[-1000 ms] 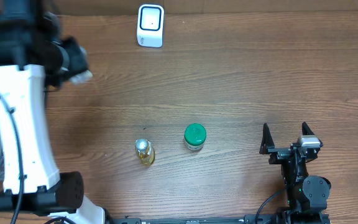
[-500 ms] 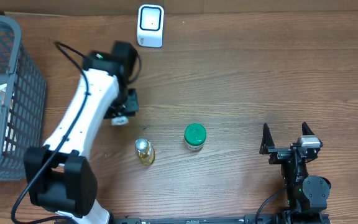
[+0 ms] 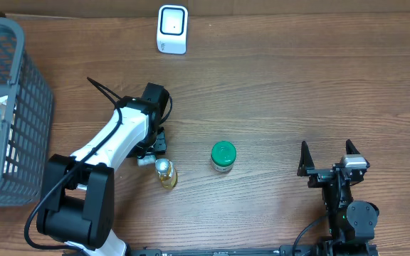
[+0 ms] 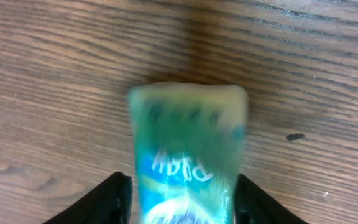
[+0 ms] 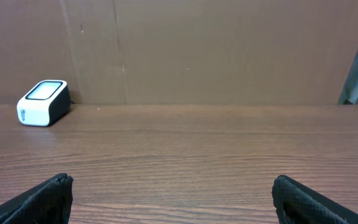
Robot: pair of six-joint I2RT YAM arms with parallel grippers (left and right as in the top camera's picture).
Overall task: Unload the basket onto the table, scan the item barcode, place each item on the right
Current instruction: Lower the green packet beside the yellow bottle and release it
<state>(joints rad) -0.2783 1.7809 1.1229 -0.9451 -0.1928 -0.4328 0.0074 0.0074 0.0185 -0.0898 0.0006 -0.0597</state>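
Two end effectors: my left end effector (image 4: 180, 190) straddles a small green-and-white packet on the wooden table (image 3: 297, 92); clenched or loose, I cannot tell. Its label (image 4: 182, 165) blurs unreadably. The right end effector (image 3: 326, 151) gapes, empty.

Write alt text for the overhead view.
The left arm reaches beside a small bottle on a table, a green-lidded jar nearby. A white scanner sits at the far edge, a grey basket at left; the right arm's jaws are open.
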